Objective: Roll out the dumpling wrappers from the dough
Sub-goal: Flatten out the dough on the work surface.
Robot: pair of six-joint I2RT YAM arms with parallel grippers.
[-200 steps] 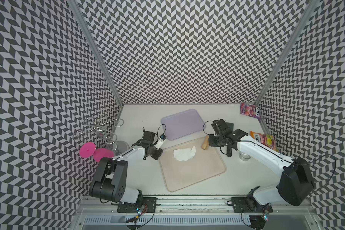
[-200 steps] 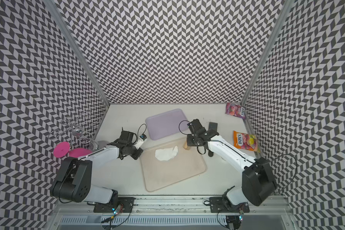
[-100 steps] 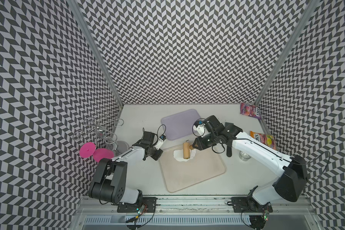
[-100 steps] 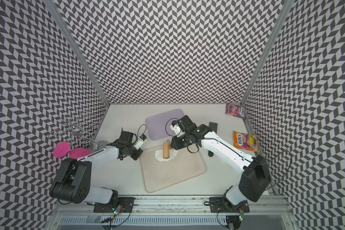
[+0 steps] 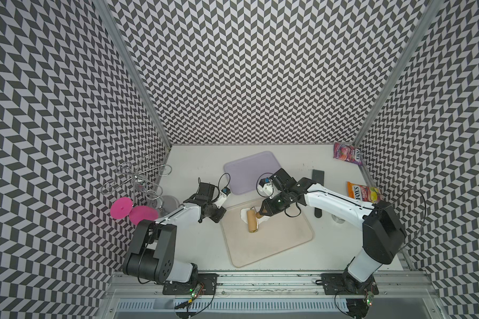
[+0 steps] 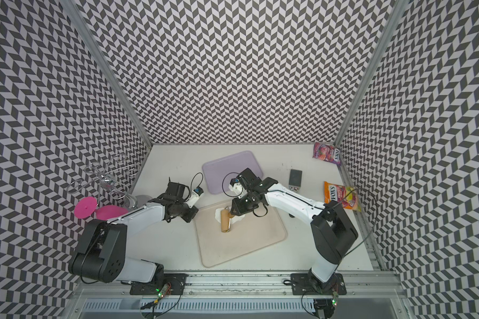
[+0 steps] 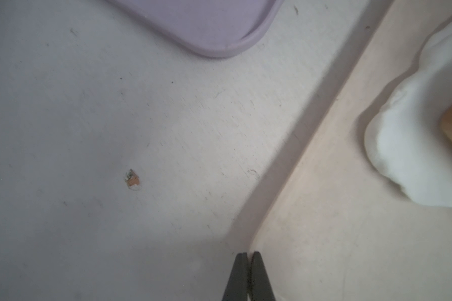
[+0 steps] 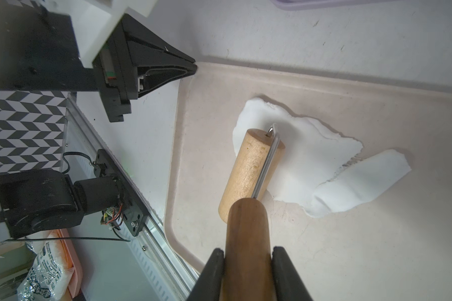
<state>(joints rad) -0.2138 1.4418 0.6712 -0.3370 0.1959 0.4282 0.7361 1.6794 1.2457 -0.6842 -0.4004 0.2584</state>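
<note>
My right claw [image 8: 248, 253] clamps the handle of the wooden roller [image 8: 247, 169] — its barrel lies across the ragged dough [image 8: 313, 159] on the beige mat [image 8: 363, 247]. My left claw [image 7: 249, 254], pinched closed, sits at the mat's corner.

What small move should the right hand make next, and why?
Probably roll the roller across the dough toward its folded flap: the right hand grips the handle, the roller rests on only one part of the dough, and the flap looks thick, not flattened.
</note>
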